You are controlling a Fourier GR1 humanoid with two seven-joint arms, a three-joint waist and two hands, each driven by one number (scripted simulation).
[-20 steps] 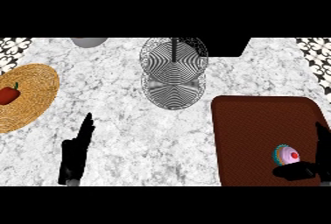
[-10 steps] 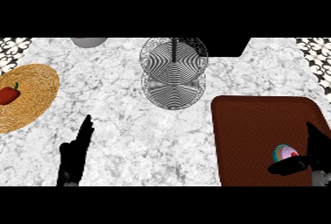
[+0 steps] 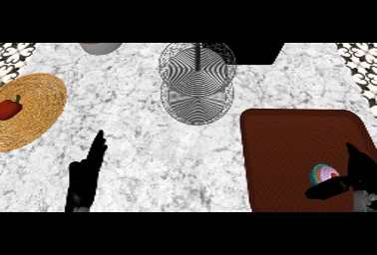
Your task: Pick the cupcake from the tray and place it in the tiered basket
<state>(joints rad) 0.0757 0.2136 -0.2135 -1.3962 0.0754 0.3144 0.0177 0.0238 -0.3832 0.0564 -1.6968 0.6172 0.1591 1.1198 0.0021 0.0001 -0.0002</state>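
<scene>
A dark reddish-brown rectangular tray (image 3: 302, 144) lies on the white-and-grey marbled counter (image 3: 140, 144), and everything else is easiest to place from it. The small cupcake with pale teal and pink icing and a red spot on top (image 3: 321, 174) sits on the tray, toward its near right corner. The robot's black right hand (image 3: 352, 175) is at the cupcake: the thumb lies across the tray on the cupcake's near side and the fingers stand at its right side, so the hand is cupped around it. The cupcake rests on the tray and part of it is hidden behind the hand.

Left of the tray's far edge, just apart from it, stands the wire tiered basket of round black-and-white mesh tiers (image 3: 197, 82), seen from above with its dark centre post. Well to the left of the tray, the black left hand (image 3: 87, 172) rests over the counter with fingers straight and pointing away, holding nothing. Farther left, at the counter's edge, a round woven straw-coloured plate (image 3: 33, 117) carries a red pepper (image 3: 10, 107). A grey bowl (image 3: 101, 48) shows at the far edge, left of the basket.
</scene>
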